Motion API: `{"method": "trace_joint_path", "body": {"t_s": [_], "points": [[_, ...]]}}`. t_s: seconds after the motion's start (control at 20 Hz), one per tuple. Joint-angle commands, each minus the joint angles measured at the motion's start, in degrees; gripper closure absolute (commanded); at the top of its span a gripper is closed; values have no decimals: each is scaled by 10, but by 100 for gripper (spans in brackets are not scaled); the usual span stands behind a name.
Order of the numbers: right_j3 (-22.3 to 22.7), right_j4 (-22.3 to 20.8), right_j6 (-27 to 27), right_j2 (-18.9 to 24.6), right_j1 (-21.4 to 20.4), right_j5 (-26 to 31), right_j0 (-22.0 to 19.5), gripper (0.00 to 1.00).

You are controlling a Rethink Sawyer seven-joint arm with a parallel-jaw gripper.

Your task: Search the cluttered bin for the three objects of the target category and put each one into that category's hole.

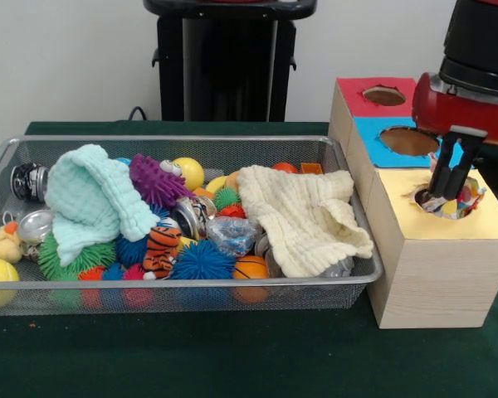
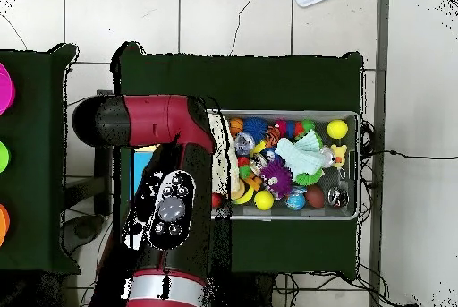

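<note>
Yellow-topped hole (image 1: 446,201) is entered by the gripper (image 1: 438,197), fingers pressed together on a colourful object (image 1: 467,197); pushing it further down is called for, then return to the bin (image 1: 183,292) at nine o'clock.

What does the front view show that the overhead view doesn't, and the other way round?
Only the front view shows the gripper reaching down into the yellow hole of the wooden box, with its red and blue holes behind. Only the overhead view shows the tiled floor and the arm, which hides the box. Both show the bin of toys and cloths.
</note>
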Motion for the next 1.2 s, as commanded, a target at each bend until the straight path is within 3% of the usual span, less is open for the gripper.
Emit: {"method": "trace_joint_path", "body": {"t_s": [0.05,1.2], "points": [[50,8,107,33,12,-4,7,100],[67,6,123,26,35,-47,20,100]]}}
